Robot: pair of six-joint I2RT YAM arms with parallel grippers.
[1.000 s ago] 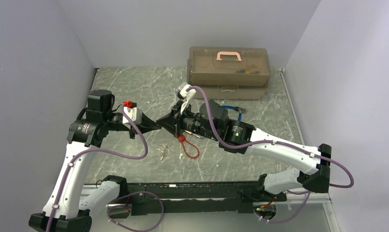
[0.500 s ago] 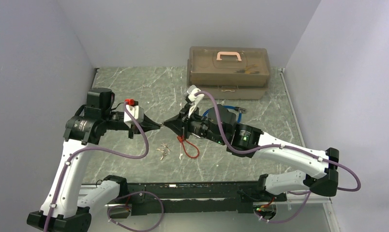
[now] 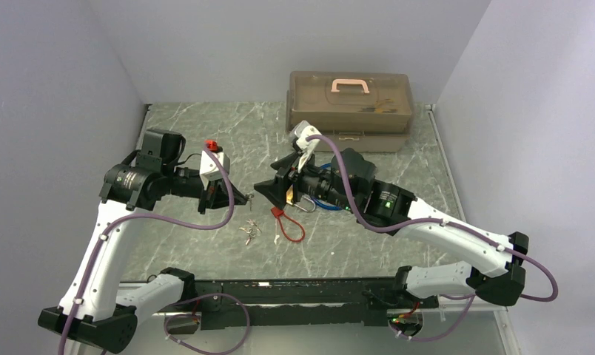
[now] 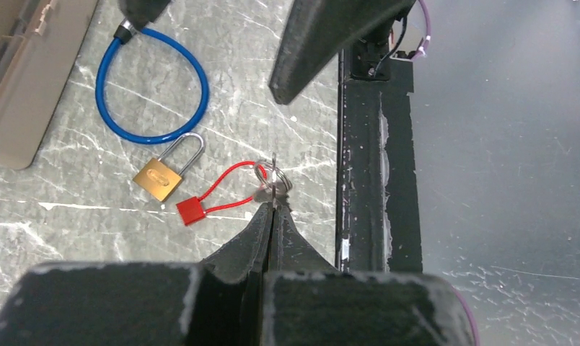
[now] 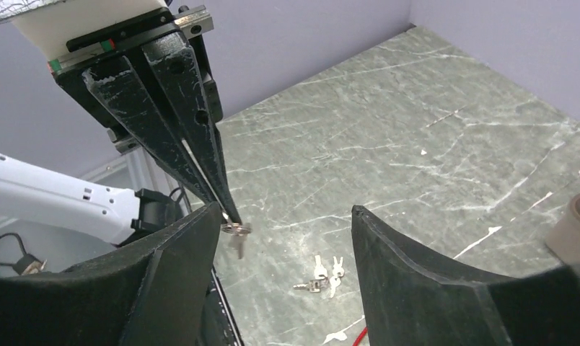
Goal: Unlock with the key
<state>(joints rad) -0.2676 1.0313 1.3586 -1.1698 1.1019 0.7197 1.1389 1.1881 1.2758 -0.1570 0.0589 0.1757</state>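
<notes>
Silver key [image 5: 237,241] clamped in left jaws' tips.

Bright, even, diffuse light casts faint shadows; close-up jaws in wrist views look slightly soft.

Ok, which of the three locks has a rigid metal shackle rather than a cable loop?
The brass padlock, lying flat: it has a silver U-shaped shackle, while the blue lock and the small red lock close with flexible cable loops.
</notes>
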